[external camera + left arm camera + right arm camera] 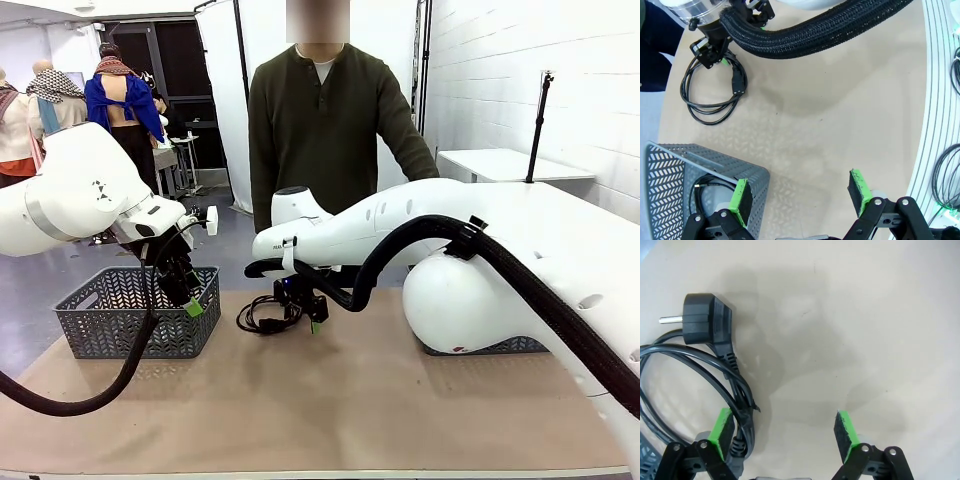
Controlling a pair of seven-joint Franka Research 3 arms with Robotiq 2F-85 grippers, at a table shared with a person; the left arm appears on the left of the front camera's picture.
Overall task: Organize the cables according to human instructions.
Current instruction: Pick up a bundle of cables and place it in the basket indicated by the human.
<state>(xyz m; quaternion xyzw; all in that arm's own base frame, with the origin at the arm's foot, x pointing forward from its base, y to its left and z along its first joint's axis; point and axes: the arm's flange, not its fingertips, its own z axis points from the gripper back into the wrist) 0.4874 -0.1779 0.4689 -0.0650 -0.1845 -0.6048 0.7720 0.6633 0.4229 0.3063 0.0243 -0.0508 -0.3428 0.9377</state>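
Note:
One coiled black cable lies on the table in front of the person. My right gripper hangs open just right of it. In the right wrist view the gripper is low over the table, and the cable's strands with a two-pin plug run just inside one green pad. My left gripper is open above the right rim of a grey basket. From the left wrist, the gripper straddles the basket's corner. Another cable lies inside, and the table coil is farther off.
A second grey basket stands at the right, mostly hidden behind my right arm. The person stands at the far edge, one hand low behind that arm. Beyond the table's striped edge, more black cords show.

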